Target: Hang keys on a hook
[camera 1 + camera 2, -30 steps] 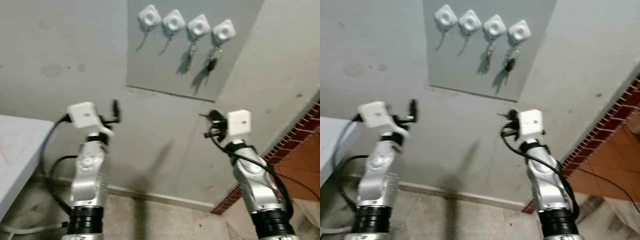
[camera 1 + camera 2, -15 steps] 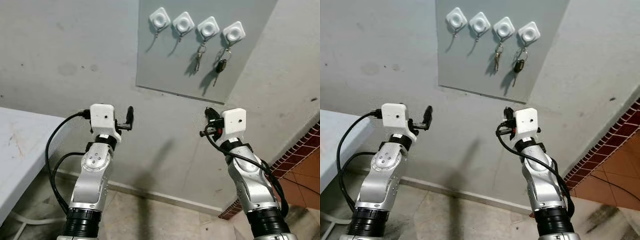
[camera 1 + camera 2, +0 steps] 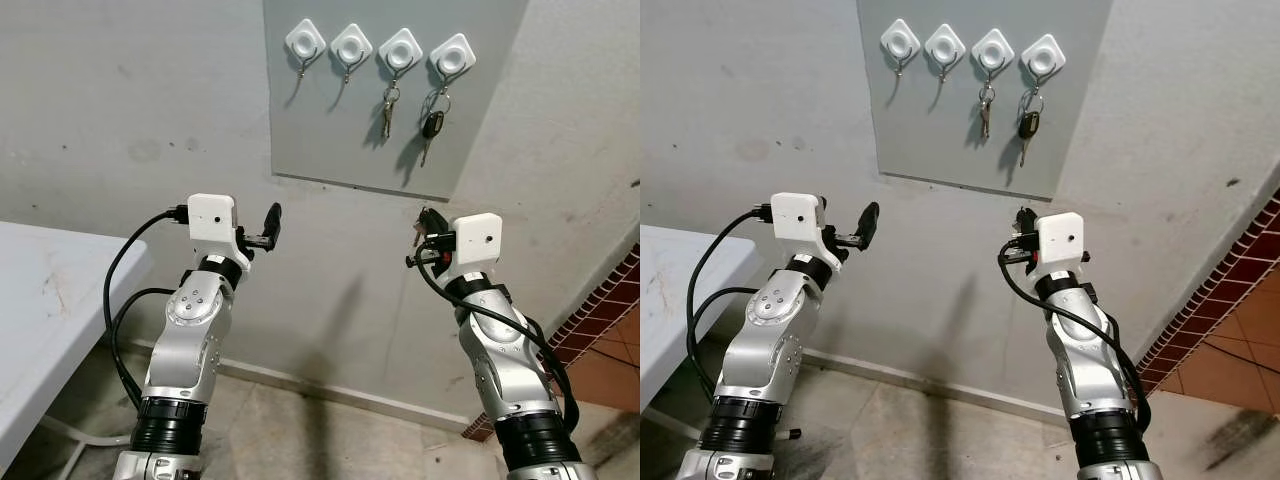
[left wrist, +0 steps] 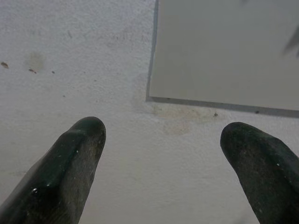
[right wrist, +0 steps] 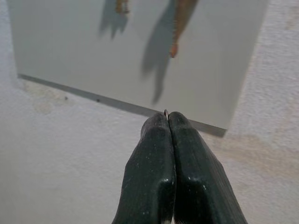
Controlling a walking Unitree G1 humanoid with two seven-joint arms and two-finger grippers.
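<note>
Right claw (image 5: 168,122) pinched tight on something thin, likely a key ring, aimed up at the panel (image 3: 330,130). Left claw (image 4: 163,154) wide, empty. Keys (image 3: 386,108) hang on two hooks; two left hooks (image 3: 305,42) free.

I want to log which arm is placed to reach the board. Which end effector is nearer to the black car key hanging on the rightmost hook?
Right. The right end effector is below the black car key, slightly to its right. The left end effector is lower and well off to its left.
</note>
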